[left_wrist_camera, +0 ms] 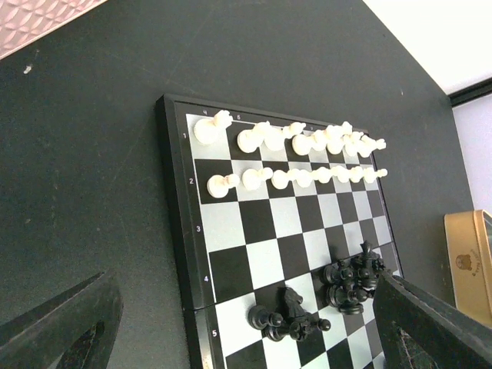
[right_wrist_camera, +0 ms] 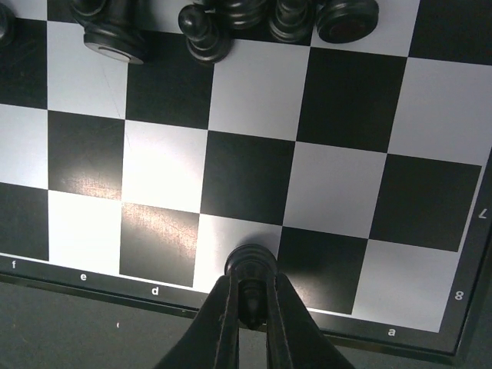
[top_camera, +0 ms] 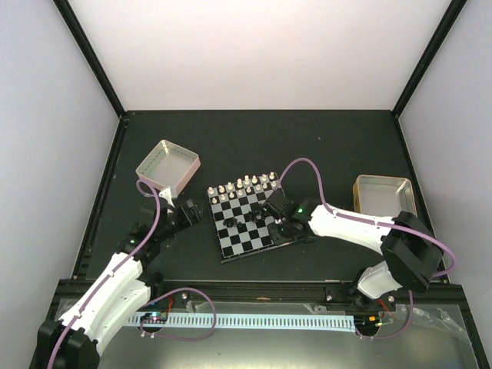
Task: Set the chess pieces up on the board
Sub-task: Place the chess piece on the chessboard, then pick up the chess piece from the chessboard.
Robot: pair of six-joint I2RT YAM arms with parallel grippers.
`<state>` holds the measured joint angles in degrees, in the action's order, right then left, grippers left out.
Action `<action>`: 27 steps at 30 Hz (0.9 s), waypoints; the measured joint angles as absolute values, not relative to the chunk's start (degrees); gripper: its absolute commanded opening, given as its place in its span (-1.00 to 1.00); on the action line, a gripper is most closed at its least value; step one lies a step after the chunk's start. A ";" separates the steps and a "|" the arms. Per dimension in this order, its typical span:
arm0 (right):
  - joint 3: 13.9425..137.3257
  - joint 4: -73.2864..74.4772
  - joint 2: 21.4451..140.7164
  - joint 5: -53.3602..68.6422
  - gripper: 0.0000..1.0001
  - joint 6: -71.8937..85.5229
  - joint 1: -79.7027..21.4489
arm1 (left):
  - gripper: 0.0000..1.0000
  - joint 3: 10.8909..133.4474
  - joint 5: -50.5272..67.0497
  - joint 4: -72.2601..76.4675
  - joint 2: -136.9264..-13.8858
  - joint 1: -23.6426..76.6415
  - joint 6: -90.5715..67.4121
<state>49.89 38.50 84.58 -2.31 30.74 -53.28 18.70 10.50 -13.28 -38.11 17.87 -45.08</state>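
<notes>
The chessboard (top_camera: 244, 231) lies mid-table. White pieces (top_camera: 244, 187) stand in two rows along its far edge, also in the left wrist view (left_wrist_camera: 288, 157). Black pieces lie in loose clusters mid-board (left_wrist_camera: 296, 317) (left_wrist_camera: 352, 283) and at the top of the right wrist view (right_wrist_camera: 207, 23). My right gripper (right_wrist_camera: 251, 304) is shut on a black piece (right_wrist_camera: 250, 265), its base on a light square of row 8 by the board's near rim (right_wrist_camera: 323, 330). My left gripper (top_camera: 187, 213) is open and empty, left of the board; its fingers (left_wrist_camera: 54, 327) frame the view.
A pink-sided metal tray (top_camera: 167, 165) stands at the back left, just behind my left gripper. A tan-sided tray (top_camera: 382, 194) stands at the right, also in the left wrist view (left_wrist_camera: 470, 261). White walls close the black table on three sides.
</notes>
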 measured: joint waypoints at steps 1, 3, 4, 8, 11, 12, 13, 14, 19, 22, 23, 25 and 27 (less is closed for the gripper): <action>49.91 38.41 84.84 -2.15 -0.84 30.74 -53.30 | 0.82 18.70 10.50 -13.26 -38.11 17.87 -45.08; 49.93 38.37 85.14 -1.98 -0.75 30.70 -53.32 | 0.82 18.70 10.50 -13.28 -38.04 17.87 -45.08; 49.93 38.37 85.36 -1.74 -0.66 30.48 -53.36 | 0.82 18.68 10.50 -13.28 -37.95 17.87 -45.08; 50.35 38.44 85.45 0.25 -0.32 29.85 -53.45 | 0.82 18.65 10.50 -13.28 -37.85 17.87 -45.06; 51.68 38.79 85.14 0.51 -0.26 30.22 -53.52 | 0.82 18.63 10.55 -13.28 -37.82 17.87 -45.04; 52.27 38.96 84.84 0.19 -0.26 30.33 -53.54 | 0.83 18.63 10.55 -13.28 -37.80 17.87 -45.01; 53.01 39.07 84.31 -0.30 -0.26 30.35 -53.47 | 0.83 18.63 10.55 -13.28 -37.76 17.87 -44.97; 53.47 39.07 83.90 -0.84 -0.26 30.41 -53.28 | 0.83 18.63 10.55 -13.30 -37.67 17.87 -44.80; 55.24 38.85 82.56 -4.36 -0.28 30.92 -50.30 | 0.84 18.63 10.55 -13.30 -36.95 17.87 -43.90; 55.46 38.79 83.13 -5.89 -0.29 30.92 -47.68 | 0.84 18.63 10.55 -13.56 -36.69 17.87 -43.27; 55.94 38.81 83.81 -6.07 -0.28 30.74 -46.94 | 0.84 18.63 10.55 -13.58 -36.64 17.87 -43.07; 57.32 38.65 85.67 -5.89 -0.26 30.13 -45.91 | 0.84 18.63 10.55 -13.78 -36.58 17.87 -42.59; 58.37 38.13 87.24 -5.26 -0.25 29.52 -45.76 | 0.84 18.63 10.57 -13.80 -36.38 17.87 -42.17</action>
<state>58.37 38.13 87.24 -5.26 29.52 -45.76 18.63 10.57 -13.80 -36.38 17.87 -42.17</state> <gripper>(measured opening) 0.367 0.920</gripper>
